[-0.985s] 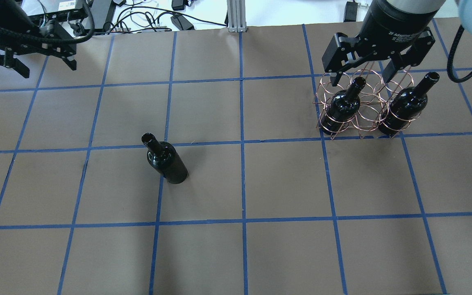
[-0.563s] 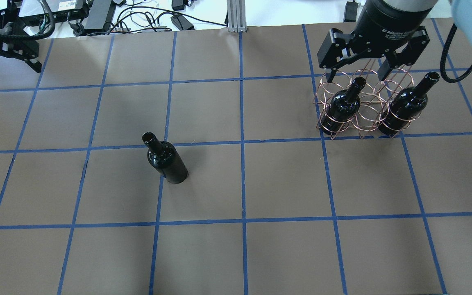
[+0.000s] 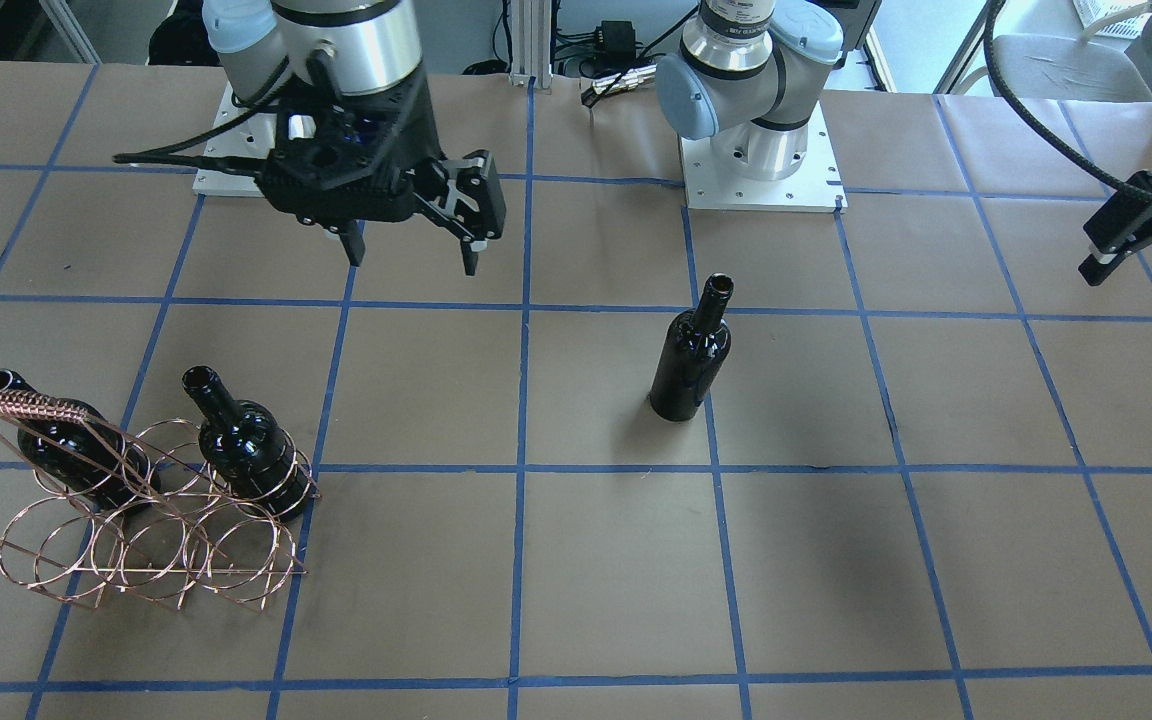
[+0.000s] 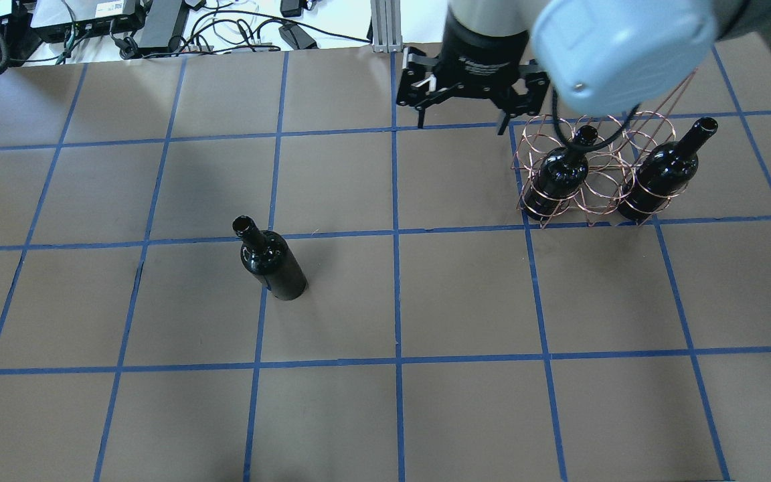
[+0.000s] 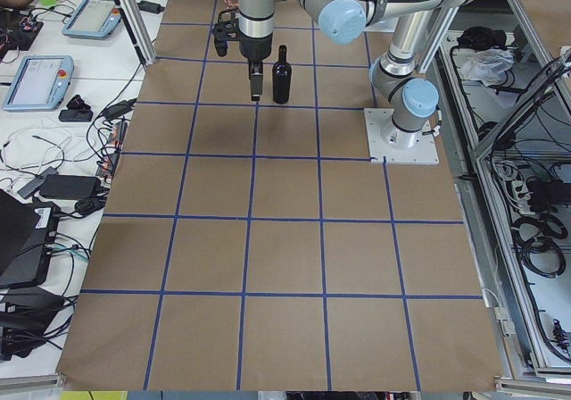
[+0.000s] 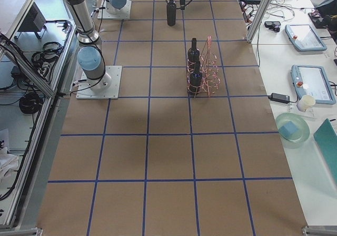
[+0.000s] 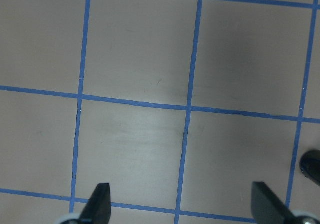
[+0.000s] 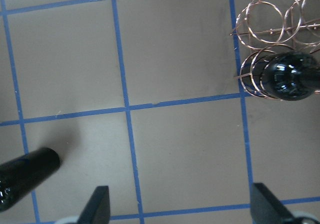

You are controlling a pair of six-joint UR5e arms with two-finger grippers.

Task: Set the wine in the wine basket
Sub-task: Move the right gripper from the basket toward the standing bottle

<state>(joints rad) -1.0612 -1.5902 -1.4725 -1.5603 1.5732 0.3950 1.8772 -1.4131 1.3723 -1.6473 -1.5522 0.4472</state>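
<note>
Right claw [image 4: 460,127] wide, empty, high above table between wine and basket [image 4: 596,189] holding two bottles [image 4: 563,173], wine [image 4: 272,264] upright on table, well apart from it, left claw [image 7: 182,209] wide, empty.

Glossy black glass wine bottle [image 4: 270,266] upright on the brown, blue-taped table [image 4: 466,301], well apart from the copper wire ring basket [image 4: 601,184]. The basket holds a left-end bottle [image 4: 561,175] and a right-end bottle [image 4: 660,177]. The right gripper [image 4: 461,126], fingers spread, hangs high above the table, between the basket and the upright bottle.

Wine [image 4: 273,264] glossy black; wine basket [image 3: 146,530] copper wire; table [image 4: 466,294] brown, blue grid lines.
</note>
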